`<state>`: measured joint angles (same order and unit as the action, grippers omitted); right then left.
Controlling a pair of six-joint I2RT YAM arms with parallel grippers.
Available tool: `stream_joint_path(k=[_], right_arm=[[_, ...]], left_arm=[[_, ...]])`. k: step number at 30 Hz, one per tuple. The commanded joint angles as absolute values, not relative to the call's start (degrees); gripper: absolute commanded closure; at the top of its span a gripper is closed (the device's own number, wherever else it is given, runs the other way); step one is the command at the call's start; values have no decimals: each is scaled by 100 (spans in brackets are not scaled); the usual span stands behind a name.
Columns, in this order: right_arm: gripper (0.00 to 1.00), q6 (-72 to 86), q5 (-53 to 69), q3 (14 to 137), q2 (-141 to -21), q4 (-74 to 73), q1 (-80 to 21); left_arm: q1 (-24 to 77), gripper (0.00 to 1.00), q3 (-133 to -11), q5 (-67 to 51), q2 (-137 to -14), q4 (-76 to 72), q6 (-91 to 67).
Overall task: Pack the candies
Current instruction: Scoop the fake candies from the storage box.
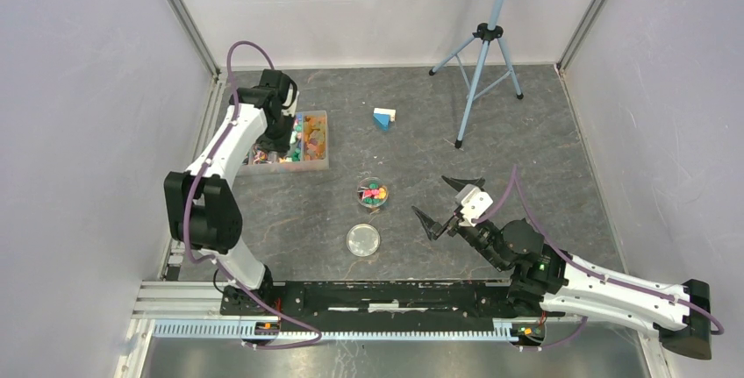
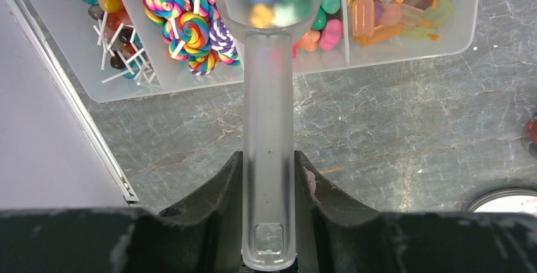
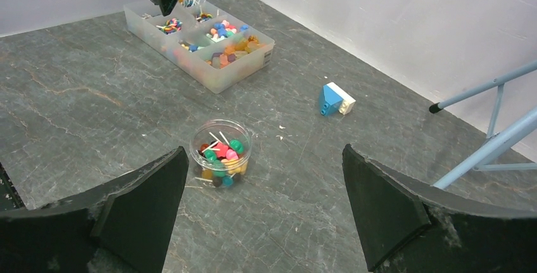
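Clear scoop [image 2: 268,127], handle in left jaws, bowl toward candies [image 2: 330,33]

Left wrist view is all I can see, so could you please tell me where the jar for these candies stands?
Observer: The jar stands near the middle of the table, to the right of the tray, with candies already inside.
Operator: Thank you. Is its lid on?
Observer: No, the lid lies flat on the table, apart from the jar, on its near side.
Operator: Could the right gripper block my scoop?
Observer: The right gripper hangs open and empty to the right of the jar, not touching it.
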<state>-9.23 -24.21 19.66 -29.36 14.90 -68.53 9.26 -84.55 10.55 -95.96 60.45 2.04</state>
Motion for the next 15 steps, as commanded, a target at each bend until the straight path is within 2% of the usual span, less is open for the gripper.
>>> stream_joint_path(k=[1,7,15], right_arm=[[2,-853,-2429,2182,-2927,1646,-6864],[2,-818,-2409,2194,-2981,1682,-6864],[2,-713,-2365,2176,-3052,1757,-6864]], left_arm=[[897,98,-8117,1060,-9421,5374,196],[897,98,-7408,1225,-9010,4839,152],[899,98,-7213,1215,-8877,4473,154]])
